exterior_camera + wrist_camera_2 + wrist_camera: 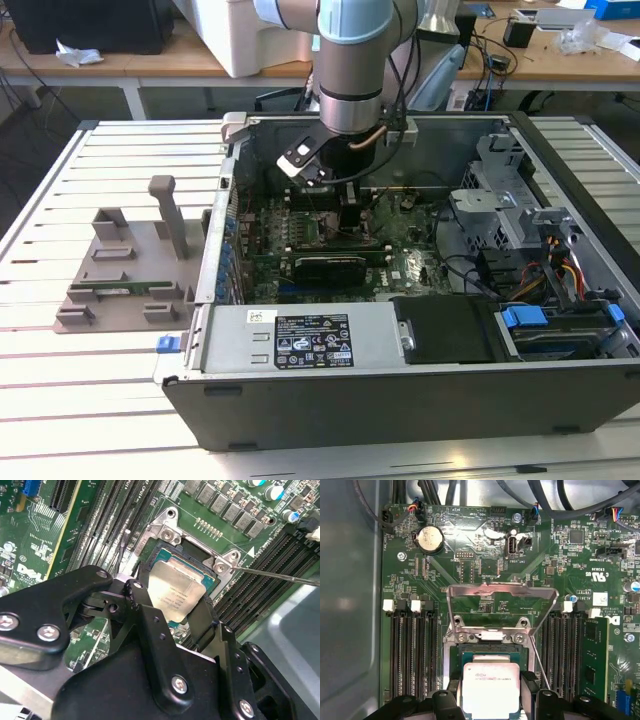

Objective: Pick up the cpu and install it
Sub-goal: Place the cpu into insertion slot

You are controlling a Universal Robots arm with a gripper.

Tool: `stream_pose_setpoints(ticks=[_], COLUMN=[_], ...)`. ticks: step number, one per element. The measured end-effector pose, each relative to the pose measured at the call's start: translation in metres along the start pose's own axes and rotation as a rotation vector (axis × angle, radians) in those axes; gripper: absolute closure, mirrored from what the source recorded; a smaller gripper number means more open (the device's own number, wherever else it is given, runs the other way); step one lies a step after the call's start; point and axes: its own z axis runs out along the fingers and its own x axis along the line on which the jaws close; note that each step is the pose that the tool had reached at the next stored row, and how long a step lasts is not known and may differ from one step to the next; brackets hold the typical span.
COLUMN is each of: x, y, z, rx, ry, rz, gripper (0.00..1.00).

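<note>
- We see the gripper (pixel 491 700) closed on the cpu (pixel 491 685), with one finger (pixel 454 696) against each of two opposite edges.
- The cpu lies directly between the fingertips, with no sideways offset from the gripper. The relation that matters is the drop straight down into the socket (pixel 490 651).
- In the second wrist view the cpu (pixel 181 591) sits inside the socket's dark frame, at or just above its bed. We cannot tell whether it is fully seated.
- The chip lies flat with its silvery top facing up. Being square, it has no long axis, and its edges run parallel to the socket frame's edges with no visible twist.
- The load plate (pixel 501 594) stands raised beyond the cpu's far edge, clear of it.
- In the exterior view the arm (pixel 352 70) reaches down into the open computer case (pixel 400 390) on the desk (pixel 100 420), over the green motherboard (pixel 405 270).
</note>
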Motion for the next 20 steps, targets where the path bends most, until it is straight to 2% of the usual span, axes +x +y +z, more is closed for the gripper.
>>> stream_pose_setpoints(ticks=[1,3,9,10,11,16,17,18,20], x=[0.0000,0.0001,0.0002,0.0002,0.0002,0.0002,0.0001,0.0000,0.0015], y=[0.0006,0.0012,0.0013,0.0013,0.0013,0.0013,0.0014,0.0015,0.0016], z=[0.0015,0.0035,0.0045,0.0045,0.0045,0.0046,0.0029,-0.0032,-0.0075], rx=[0.0001,0.0001,0.0000,-0.0001,0.0000,0.0000,-0.0001,0.0000,-0.0001], ry=[-0.0035,-0.0051,-0.0052,-0.0051,-0.0052,-0.0051,-0.0047,-0.0048,-0.0048], rz=[0.000,0.000,0.000,0.000,0.000,0.000,0.000,0.000,0.000], gripper=[0.45,0.45,0.45,0.44,0.38,0.38,0.38,0.38,0.38])
